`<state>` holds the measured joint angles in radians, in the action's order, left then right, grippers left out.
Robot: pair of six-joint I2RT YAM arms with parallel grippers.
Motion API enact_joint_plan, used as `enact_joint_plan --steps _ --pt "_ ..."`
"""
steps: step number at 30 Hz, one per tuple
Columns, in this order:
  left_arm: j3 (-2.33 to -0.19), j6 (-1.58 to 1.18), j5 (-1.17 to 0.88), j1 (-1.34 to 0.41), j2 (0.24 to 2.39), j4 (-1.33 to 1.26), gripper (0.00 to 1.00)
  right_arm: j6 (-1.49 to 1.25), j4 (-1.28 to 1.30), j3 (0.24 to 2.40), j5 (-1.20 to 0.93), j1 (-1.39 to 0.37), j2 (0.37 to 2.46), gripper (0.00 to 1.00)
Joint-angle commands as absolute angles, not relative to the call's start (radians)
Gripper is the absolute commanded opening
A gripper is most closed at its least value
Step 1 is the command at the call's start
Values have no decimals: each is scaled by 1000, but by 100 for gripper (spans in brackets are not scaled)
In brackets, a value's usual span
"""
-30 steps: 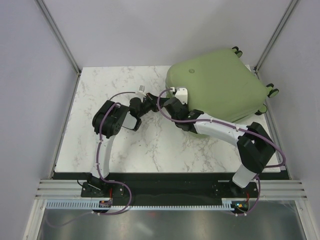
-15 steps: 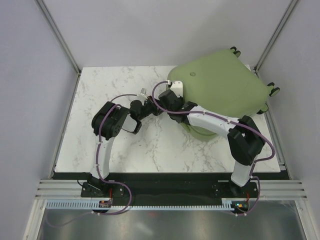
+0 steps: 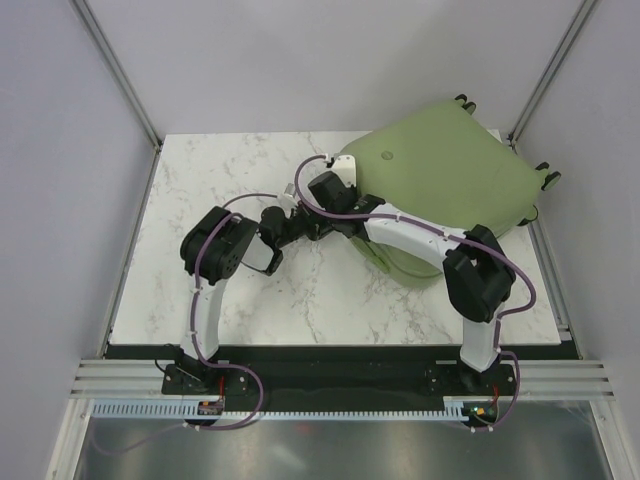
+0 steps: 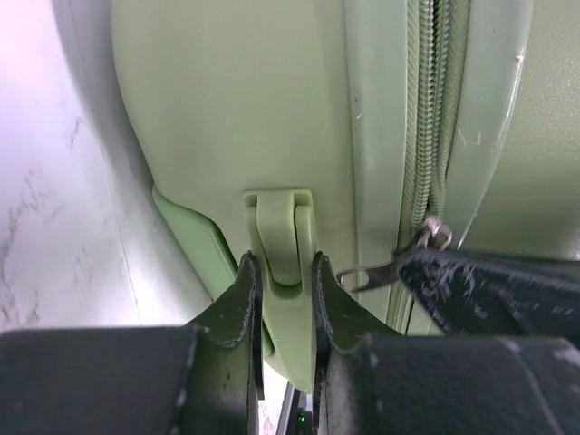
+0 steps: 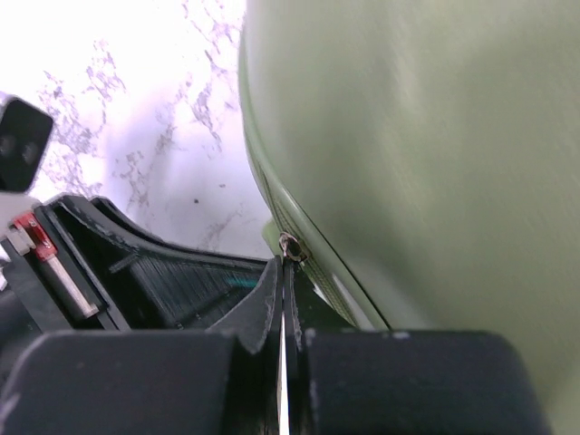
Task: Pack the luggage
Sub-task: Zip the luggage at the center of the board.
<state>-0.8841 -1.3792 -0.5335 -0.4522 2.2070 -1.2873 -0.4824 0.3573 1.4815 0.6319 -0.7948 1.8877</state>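
Luggage [image 3: 440, 175] long axis left-right, wheels [image 3: 547, 177] pointing right.

The left arm [image 3: 205, 300] and right arm [image 3: 420, 240] reach inward, wrists nearly meeting; left tool [image 4: 284, 267] fingers stand slightly apart, right tool [image 5: 283, 267] fingers pressed together.

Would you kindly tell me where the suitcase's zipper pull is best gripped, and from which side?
Take the zipper pull by its small metal tab, coming from the table side, away from the shell. It stands out from the zipper seam on the suitcase edge, thin enough for a full pinch; the right pincer is shut on it that way.
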Motion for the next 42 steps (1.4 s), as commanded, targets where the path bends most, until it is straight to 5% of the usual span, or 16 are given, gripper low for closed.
enact_joint_plan --steps 1,42 --pt "-844 -1292 -726 -537 2135 -1663 2 -477 204 1597 621 -811 1893 0" --pt "-686 -1158 -807 -638 1988 -1663 2 -357 328 1858 569 -784 2045 0"
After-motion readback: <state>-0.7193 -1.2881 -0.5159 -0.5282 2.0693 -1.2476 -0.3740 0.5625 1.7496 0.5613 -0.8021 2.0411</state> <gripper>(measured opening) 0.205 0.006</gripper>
